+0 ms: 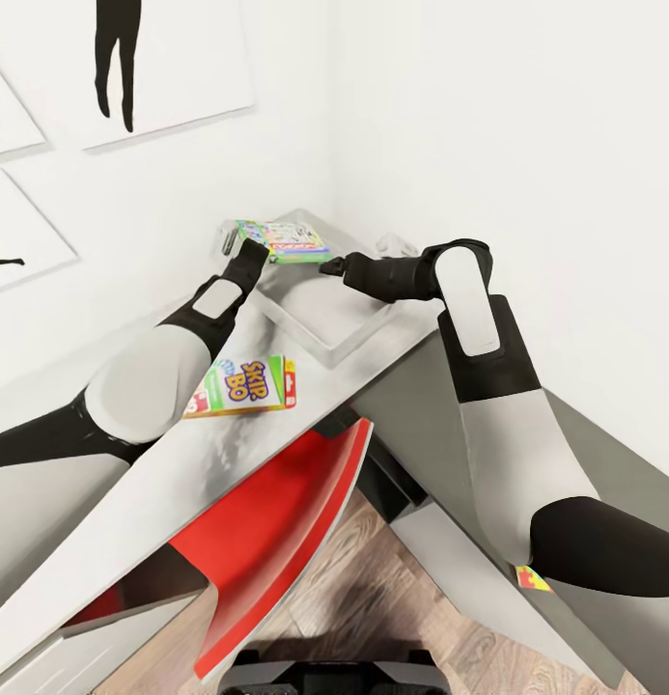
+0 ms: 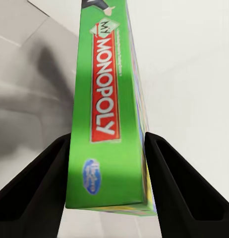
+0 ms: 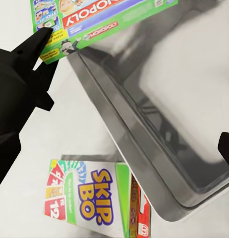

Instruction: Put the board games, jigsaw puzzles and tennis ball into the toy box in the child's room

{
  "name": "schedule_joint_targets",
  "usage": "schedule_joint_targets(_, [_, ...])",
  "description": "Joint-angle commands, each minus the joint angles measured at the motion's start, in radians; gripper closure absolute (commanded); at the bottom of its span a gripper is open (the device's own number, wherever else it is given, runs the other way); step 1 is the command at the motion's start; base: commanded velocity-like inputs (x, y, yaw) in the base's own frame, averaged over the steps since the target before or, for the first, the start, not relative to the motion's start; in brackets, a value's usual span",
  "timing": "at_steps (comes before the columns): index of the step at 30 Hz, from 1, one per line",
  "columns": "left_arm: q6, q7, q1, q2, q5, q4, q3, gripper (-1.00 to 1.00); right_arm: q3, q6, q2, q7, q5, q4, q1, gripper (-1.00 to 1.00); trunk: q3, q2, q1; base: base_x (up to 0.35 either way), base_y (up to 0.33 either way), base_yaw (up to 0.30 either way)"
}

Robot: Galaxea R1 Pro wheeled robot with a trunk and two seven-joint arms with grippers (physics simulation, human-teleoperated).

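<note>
Left end effector [image 2: 107,173] clamped on Monopoly box [image 1: 284,240] over far rim of empty toy box [image 1: 324,323], right end effector [image 1: 331,267] spread beside it, Skip-Bo box [image 1: 245,385] waiting on surface [image 1: 194,454], puzzle piece [image 1: 532,578] low right.

White walls [image 1: 488,125] meet in a corner behind the counter [image 1: 228,454]. Left wall carries white picture panels with black silhouette figures: one upper [image 1: 131,58], one lower left [image 1: 15,232], a third cut off at the frame's left edge. Counter top light grey and glossy, running diagonally into the corner; a darker grey section [image 1: 421,405] joins it on the right. Red chair [image 1: 276,521] tucked under the counter edge. Wood-plank floor [image 1: 382,598] in brown tones below. White drawer front [image 1: 44,666] at lower left. Light even, soft shadows, no window in sight.
</note>
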Motion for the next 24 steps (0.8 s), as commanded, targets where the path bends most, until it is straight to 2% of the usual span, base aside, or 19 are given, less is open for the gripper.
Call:
schedule_joint_targets(1, [-0.003, -0.001, -0.002, 0.0, 0.005, 0.001, 0.001, 1.0, 0.001, 0.002, 0.0, -0.01, -0.01, -0.004, -0.001, -1.0, -0.003, -0.002, 0.0, 0.0, 0.0, 0.0])
schedule_joint_targets(8, [-0.006, 0.0, -0.009, 0.0, -0.06, 0.001, 0.001, 1.0, 0.002, 0.002, 0.0, -0.009, -0.01, -0.031, -0.002, -1.0, -0.015, -0.002, 0.0, 0.0, 0.0, 0.0])
schedule_joint_targets(18, [-0.004, 0.001, -0.024, 0.0, -0.07, 0.001, 0.001, 1.0, 0.004, 0.002, 0.0, -0.008, -0.01, -0.034, -0.002, -1.0, -0.031, -0.002, 0.0, 0.0, 0.0, 0.0])
schedule_joint_targets(24, [-0.004, 0.001, -0.028, 0.0, -0.071, 0.001, -0.002, 1.0, 0.037, 0.002, 0.0, -0.007, -0.01, -0.035, -0.002, -1.0, -0.041, -0.002, 0.0, 0.0, 0.0, 0.0])
